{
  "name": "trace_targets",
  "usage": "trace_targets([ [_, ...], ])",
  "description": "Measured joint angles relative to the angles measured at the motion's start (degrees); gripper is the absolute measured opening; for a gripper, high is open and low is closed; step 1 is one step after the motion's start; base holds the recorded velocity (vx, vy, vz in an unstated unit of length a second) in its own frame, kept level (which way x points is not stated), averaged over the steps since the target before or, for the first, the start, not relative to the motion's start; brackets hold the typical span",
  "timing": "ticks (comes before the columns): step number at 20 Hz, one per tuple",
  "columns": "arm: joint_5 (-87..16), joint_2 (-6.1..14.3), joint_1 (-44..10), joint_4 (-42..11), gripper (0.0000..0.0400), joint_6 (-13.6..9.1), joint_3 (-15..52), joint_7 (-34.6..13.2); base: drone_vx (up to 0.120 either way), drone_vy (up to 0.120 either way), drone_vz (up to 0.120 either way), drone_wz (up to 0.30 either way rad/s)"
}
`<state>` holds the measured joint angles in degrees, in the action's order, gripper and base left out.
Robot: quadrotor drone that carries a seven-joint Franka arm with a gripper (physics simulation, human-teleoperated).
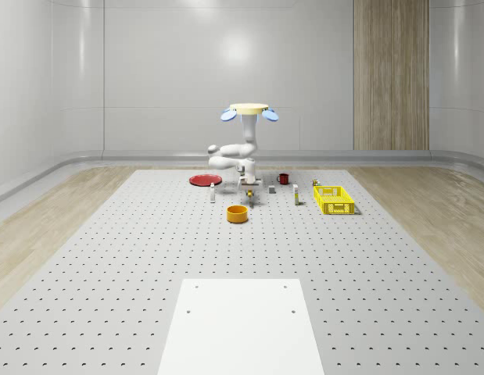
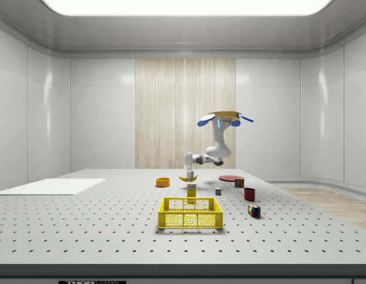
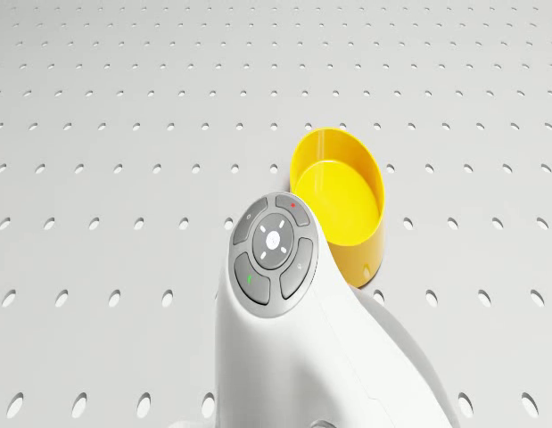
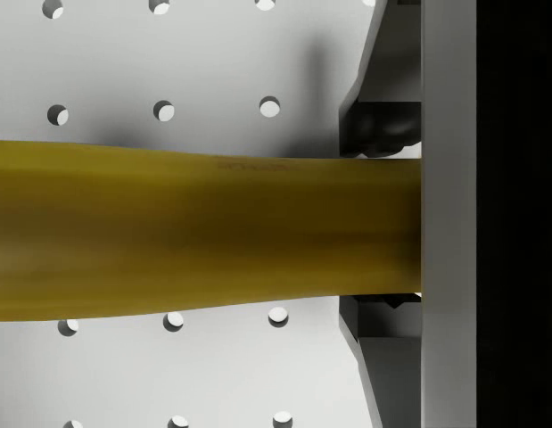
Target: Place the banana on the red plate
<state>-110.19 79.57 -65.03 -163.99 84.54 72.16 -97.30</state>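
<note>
The drone [image 1: 249,112] hovers above the perforated table, its white arm [image 2: 213,155] bent downward. My gripper [image 2: 188,170] is shut on the yellow banana [image 2: 188,177], which hangs a little above the table [image 2: 82,219]. In the wrist view the banana [image 4: 204,232] runs across between the fingers, one finger [image 4: 447,214] pressed against each side, and its shadow falls on the table below. In the whole-scene view the gripper [image 1: 248,187] hangs just behind the yellow bowl [image 1: 238,213]. The red plate [image 1: 204,180] lies flat to the whole-scene view's left of the arm, also the red plate [image 2: 230,177] beyond the arm in the side view.
The yellow bowl [image 3: 338,201] sits just ahead of the arm. A yellow crate [image 1: 334,200], a dark red mug [image 1: 283,178], a grey cube [image 1: 271,188] and small bottles [image 1: 295,195] stand nearby. A colour cube [image 2: 253,210] lies near the mug. A white sheet [image 1: 242,328] covers the table's front.
</note>
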Motion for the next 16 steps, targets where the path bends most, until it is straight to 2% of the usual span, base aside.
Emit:
trace_targets([
  [6,3.0,0.6,-0.4,-0.5,0.0200,-0.3,2.9,-1.2,0.000,0.000,0.120,0.000],
  [16,4.6,2.1,-0.9,-0.6,0.0201,0.8,4.2,-2.2,0.000,0.000,0.120,0.000],
])
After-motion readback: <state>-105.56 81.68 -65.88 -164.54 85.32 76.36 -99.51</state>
